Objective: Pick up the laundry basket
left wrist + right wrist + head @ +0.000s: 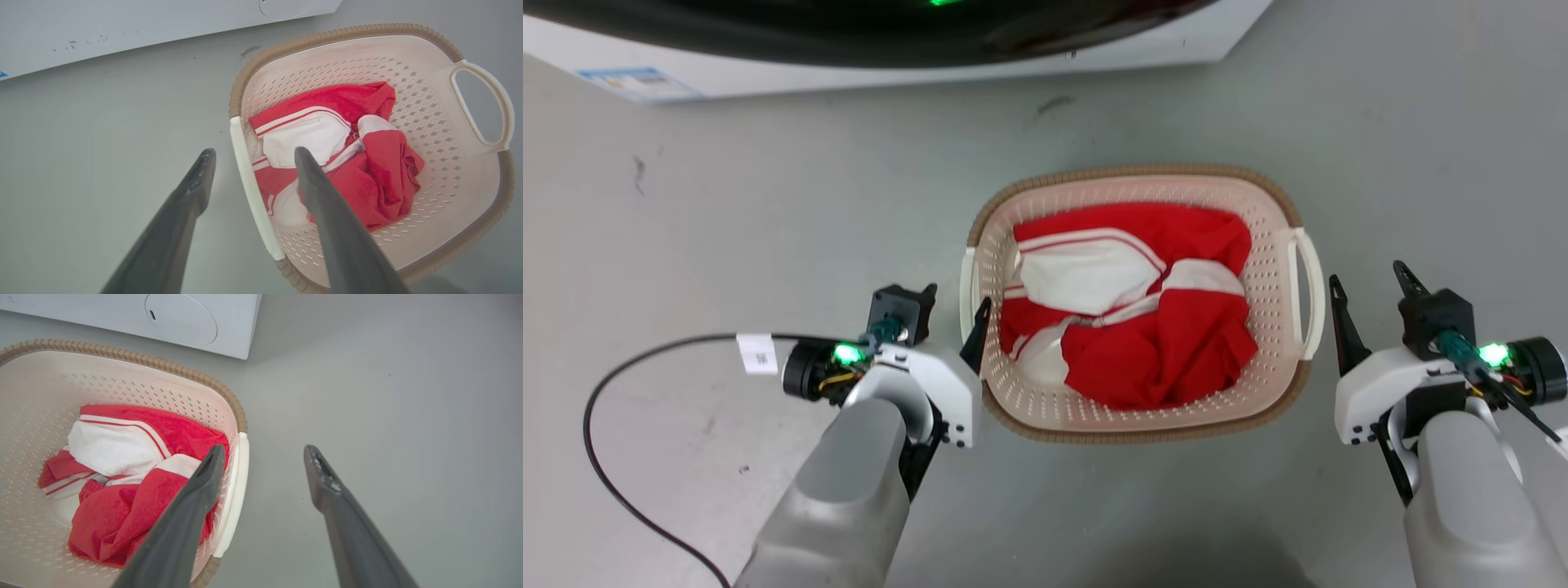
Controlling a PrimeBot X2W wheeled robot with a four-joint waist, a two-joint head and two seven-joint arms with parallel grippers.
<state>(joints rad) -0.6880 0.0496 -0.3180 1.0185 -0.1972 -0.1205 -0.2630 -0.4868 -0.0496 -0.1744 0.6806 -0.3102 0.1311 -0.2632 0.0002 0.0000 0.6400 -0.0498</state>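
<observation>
The laundry basket is cream perforated plastic with a brown woven rim and stands on the grey floor, holding a red and white garment. My left gripper is open at the basket's left side. In the left wrist view the left gripper has its fingers on either side of the white left handle, above it. My right gripper is open just right of the right loop handle and apart from it. In the right wrist view the right gripper has that handle beside its left finger.
A white washing machine with a dark door stands at the far side of the floor, beyond the basket. A black cable with a white tag loops over the floor at the left, running to my left wrist.
</observation>
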